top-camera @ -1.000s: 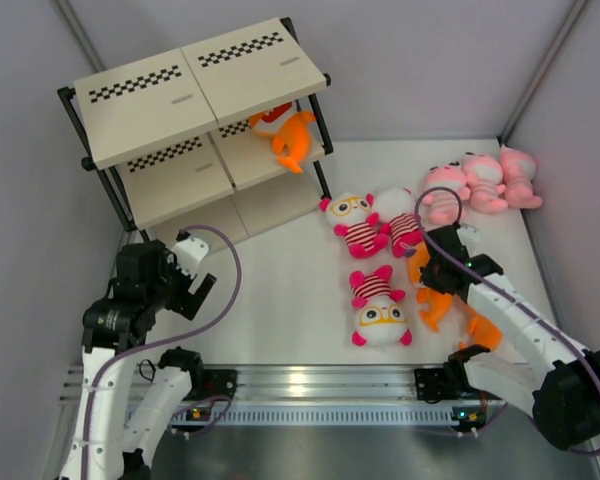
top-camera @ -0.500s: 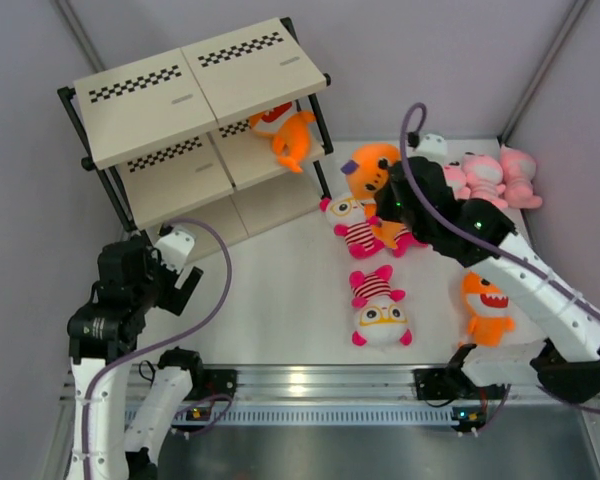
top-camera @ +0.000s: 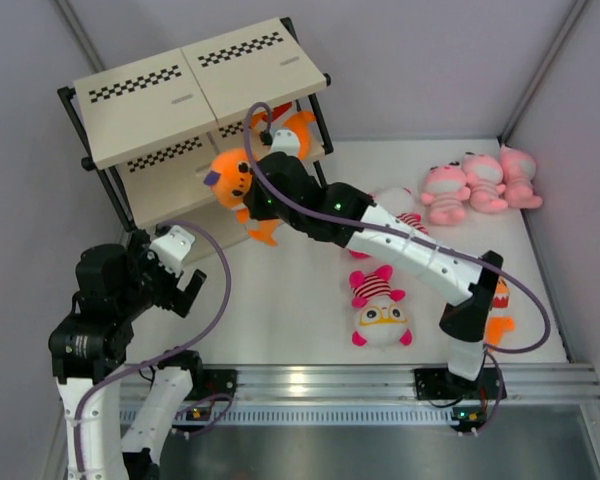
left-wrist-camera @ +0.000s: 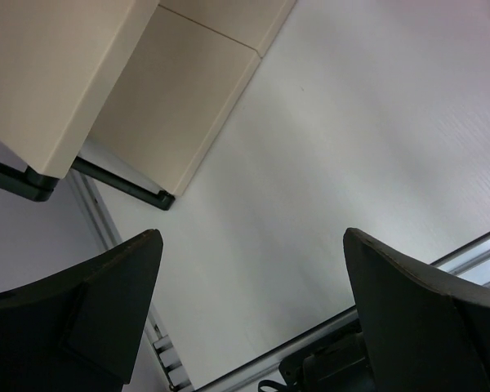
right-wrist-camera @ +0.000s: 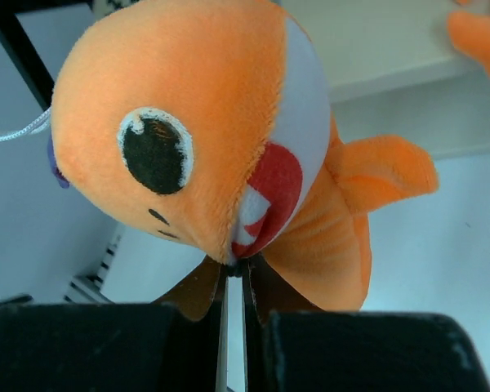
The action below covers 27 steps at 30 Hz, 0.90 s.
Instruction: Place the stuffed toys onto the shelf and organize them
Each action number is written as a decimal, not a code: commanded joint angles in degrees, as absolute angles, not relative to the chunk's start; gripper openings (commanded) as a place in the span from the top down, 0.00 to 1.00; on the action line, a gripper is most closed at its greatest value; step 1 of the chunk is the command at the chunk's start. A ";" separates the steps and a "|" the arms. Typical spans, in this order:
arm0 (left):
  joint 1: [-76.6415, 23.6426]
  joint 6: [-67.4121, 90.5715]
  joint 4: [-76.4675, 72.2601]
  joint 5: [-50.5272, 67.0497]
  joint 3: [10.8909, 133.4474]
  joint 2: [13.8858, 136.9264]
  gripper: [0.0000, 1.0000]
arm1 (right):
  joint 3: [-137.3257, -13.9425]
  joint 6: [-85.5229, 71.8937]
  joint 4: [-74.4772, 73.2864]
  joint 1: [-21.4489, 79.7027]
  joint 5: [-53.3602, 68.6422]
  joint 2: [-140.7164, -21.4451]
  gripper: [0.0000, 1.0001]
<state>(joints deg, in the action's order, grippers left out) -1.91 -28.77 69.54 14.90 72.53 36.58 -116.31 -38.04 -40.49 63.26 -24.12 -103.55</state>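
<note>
You're mid-placement: right gripper (right-wrist-camera: 237, 278) clamped on orange toy (top-camera: 232, 180), held at the shelf (top-camera: 150, 95) front. Next, slide it in beside the shelved orange toy (top-camera: 298, 135). Left gripper (left-wrist-camera: 253, 302) gapes wide, empty.

Your white tabletop (top-camera: 280, 290) carries the shelf (top-camera: 150, 110) far left, three pink toys (top-camera: 480, 183) far right, and a striped-shirt toy (top-camera: 380, 310) in the middle. One orange toy (top-camera: 303, 125) lies on the shelf's middle board.
</note>
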 commanded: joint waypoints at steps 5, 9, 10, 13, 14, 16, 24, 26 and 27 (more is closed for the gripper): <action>-1.67 -28.74 69.00 17.58 71.54 35.86 0.01 | -127.79 -42.01 -26.90 62.76 -20.49 -112.76 1.00; -2.02 -28.91 68.91 17.40 71.63 35.51 0.01 | -128.41 -42.19 -23.56 62.23 -22.49 -115.04 1.00; -2.11 -29.00 68.91 17.92 71.63 35.59 0.01 | -128.84 -42.19 -21.90 61.79 -22.06 -115.66 1.00; -2.11 -28.57 68.82 18.28 72.59 35.51 0.01 | -130.95 -42.19 -19.52 61.00 -22.15 -118.38 1.00; -2.20 -28.48 68.91 18.37 72.95 35.59 0.01 | -131.39 -42.10 -16.90 60.91 -22.76 -119.35 1.00; -2.29 -28.56 68.91 18.20 73.74 35.77 0.01 | -132.36 -41.84 -14.69 60.82 -24.42 -120.67 0.98; -2.37 -28.65 68.91 17.40 73.39 35.86 0.01 | -133.94 -44.82 -6.70 58.89 -25.75 -126.65 0.66; -2.37 -28.56 68.82 18.19 73.13 36.04 0.01 | -135.35 -44.65 -5.55 58.89 -26.19 -127.79 0.52; -2.46 -28.39 68.91 18.28 72.95 36.04 0.01 | -135.35 -44.56 -5.28 58.80 -26.97 -127.88 0.50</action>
<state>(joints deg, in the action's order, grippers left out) -2.22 -28.67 69.69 17.12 72.01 36.10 -131.46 -44.12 -12.38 59.70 -24.80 -127.44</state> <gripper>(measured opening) 0.987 0.477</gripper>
